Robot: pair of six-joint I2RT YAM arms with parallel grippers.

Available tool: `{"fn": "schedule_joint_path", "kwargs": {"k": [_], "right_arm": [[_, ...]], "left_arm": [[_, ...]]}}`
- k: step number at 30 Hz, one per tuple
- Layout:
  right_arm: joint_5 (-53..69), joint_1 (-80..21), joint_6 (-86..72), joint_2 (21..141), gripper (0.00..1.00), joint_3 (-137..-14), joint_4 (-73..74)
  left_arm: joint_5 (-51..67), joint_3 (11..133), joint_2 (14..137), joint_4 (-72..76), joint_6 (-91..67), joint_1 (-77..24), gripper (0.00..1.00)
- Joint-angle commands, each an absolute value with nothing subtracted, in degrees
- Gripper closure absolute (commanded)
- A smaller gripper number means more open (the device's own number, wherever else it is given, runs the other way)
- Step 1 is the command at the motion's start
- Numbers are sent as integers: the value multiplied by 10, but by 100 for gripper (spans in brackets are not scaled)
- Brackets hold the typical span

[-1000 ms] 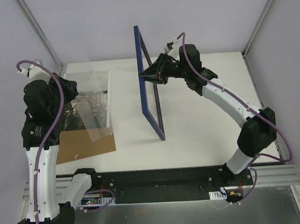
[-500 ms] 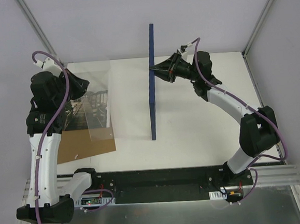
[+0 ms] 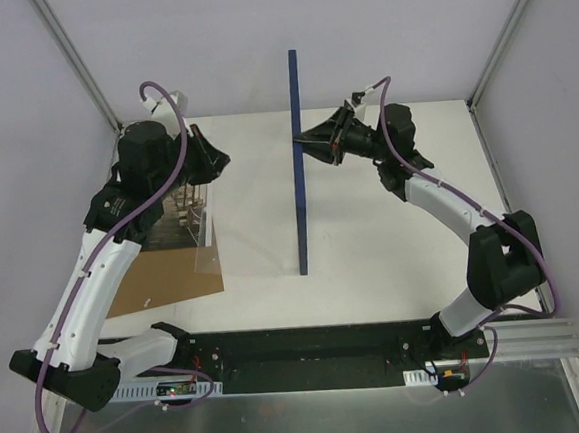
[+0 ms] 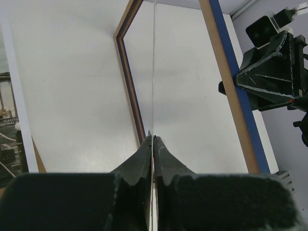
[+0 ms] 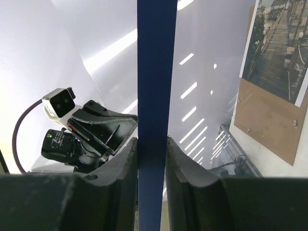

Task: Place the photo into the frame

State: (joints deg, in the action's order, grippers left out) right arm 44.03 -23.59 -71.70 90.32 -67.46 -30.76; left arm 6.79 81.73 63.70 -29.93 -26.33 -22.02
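Observation:
The navy frame (image 3: 298, 166) stands upright and edge-on at mid-table, with my right gripper (image 3: 304, 143) shut on its upper part. In the right wrist view both jaws press the blue bar (image 5: 156, 72). My left gripper (image 3: 221, 162) is shut on a thin clear pane (image 4: 154, 72), seen edge-on and held just left of the frame's wood-coloured back (image 4: 226, 77). The photo (image 3: 187, 212) of the boardwalk lies flat on the table at the left, partly under my left arm. It also shows in the right wrist view (image 5: 276, 48).
A plain brown backing board (image 3: 164, 281) lies under the photo's near end, towards the front left. The white table (image 3: 391, 229) is walled by grey panels with metal posts at the back corners. The arm bases sit on a black rail along the near edge.
My left arm has swung right towards the frame, carrying the clear pane off the photo and turning it edge-on. The right gripper has turned the frame to stand straight.

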Motion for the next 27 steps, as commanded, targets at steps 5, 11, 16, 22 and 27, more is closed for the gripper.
{"fn": "schedule_joint_path", "kwargs": {"k": [5,11,16,22,27], "right_arm": [[464,-220,-654,839,62,-676,-287],[466,-202,-591,821,53,-677,-205],[424,-199,-419,802,48,-743,42],[351,-185,-287,784,46,-773,206],[322,-181,-246,780,45,-784,250]], "left_arm": [[-28,853,674,-276,-268,-317,100],[-53,870,700,-275,-265,-363,100],[-64,877,715,-274,-260,-381,100],[-72,868,720,-272,-262,-390,100],[-71,867,725,-268,-262,-393,100]]}}
